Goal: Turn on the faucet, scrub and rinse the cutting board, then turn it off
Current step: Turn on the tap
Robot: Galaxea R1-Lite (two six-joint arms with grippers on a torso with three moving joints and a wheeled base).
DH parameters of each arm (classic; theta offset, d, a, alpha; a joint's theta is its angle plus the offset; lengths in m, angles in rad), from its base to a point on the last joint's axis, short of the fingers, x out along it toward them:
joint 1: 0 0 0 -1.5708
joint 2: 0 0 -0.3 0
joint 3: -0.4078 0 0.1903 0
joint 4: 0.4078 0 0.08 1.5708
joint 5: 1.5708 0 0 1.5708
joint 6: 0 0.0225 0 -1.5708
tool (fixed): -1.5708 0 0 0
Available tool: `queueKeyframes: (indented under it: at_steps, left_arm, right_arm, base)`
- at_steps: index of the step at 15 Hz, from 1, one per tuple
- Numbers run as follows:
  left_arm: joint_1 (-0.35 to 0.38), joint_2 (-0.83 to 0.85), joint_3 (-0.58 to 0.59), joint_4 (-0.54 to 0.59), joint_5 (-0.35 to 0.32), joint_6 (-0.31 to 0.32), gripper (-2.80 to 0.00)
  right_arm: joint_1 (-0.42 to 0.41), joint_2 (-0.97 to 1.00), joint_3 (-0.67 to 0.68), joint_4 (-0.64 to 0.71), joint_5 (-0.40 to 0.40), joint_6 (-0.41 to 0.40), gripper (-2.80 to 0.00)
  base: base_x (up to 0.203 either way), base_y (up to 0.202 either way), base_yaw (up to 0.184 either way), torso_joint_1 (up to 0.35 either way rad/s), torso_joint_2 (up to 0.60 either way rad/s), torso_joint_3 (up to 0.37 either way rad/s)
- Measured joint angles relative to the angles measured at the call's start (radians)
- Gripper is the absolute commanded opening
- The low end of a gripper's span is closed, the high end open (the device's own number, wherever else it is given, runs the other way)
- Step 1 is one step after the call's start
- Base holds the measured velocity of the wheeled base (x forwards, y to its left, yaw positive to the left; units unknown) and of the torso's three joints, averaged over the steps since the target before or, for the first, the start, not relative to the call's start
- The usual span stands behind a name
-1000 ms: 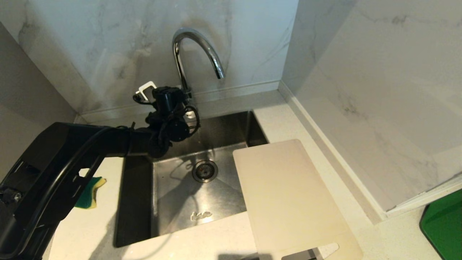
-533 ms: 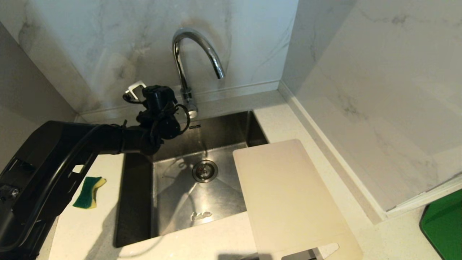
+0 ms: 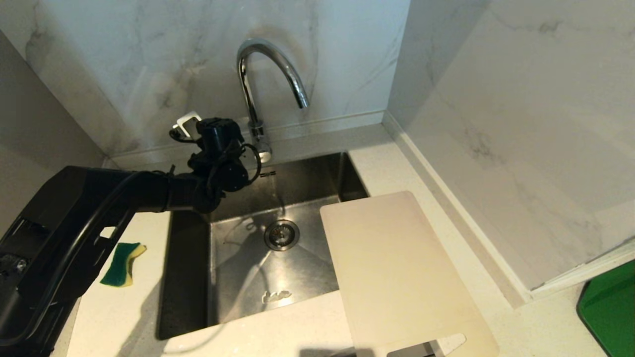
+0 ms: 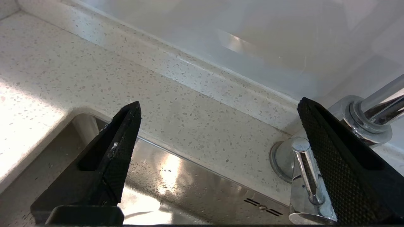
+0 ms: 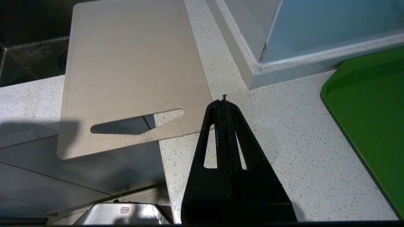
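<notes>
The chrome faucet [image 3: 270,64] arches over the sink from the back ledge. My left gripper [image 3: 221,136] hovers just left of its base, jaws wide open with nothing between them [image 4: 219,104]. In the left wrist view the thin lever [image 4: 307,170] stands close inside one finger [image 4: 341,164]; I cannot tell if they touch. The cream cutting board [image 3: 397,267] lies on the counter to the right, one corner over the sink. My right gripper [image 5: 223,102] is shut and empty, parked above the counter by the board's slot-handle end [image 5: 132,63].
The steel sink [image 3: 238,277] has a round drain [image 3: 281,234]. A green-and-yellow sponge [image 3: 122,264] lies on the counter left of the sink. A green tray [image 3: 610,307] sits at the far right. Marble walls close off the back and right.
My left arm swung left, off the front of the faucet base, then held still for the last half second. The sponge is now fully uncovered. The jaws stayed open.
</notes>
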Motion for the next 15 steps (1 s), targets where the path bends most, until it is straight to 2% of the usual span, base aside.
queueKeyframes:
  at_steps: [3, 5, 10, 15]
  left_arm:
    - [-0.012, -0.007, 0.001, 0.018, 0.002, 0.0, 0.0]
    - [-0.02, -0.025, 0.002, 0.069, 0.003, -0.017, 0.0]
    - [-0.038, -0.077, 0.003, 0.254, -0.005, -0.152, 0.0]
    - [-0.035, -0.08, 0.003, 0.264, -0.026, -0.179, 0.0]
  right_arm:
    - [0.0, 0.0, 0.0, 0.0, 0.0, 0.0, -2.8]
    - [0.0, 0.0, 0.0, -0.001, 0.0, 0.0, -2.8]
    - [0.0, 0.0, 0.0, 0.0, 0.0, 0.0, -2.8]
    - [0.0, 0.0, 0.0, 0.0, 0.0, 0.0, -2.8]
  base:
    - [0.0, 0.0, 0.0, 0.0, 0.0, 0.0]
    - [0.0, 0.0, 0.0, 0.0, 0.0, 0.0]
    - [0.0, 0.0, 0.0, 0.0, 0.0, 0.0]
    - [0.0, 0.0, 0.0, 0.0, 0.0, 0.0]
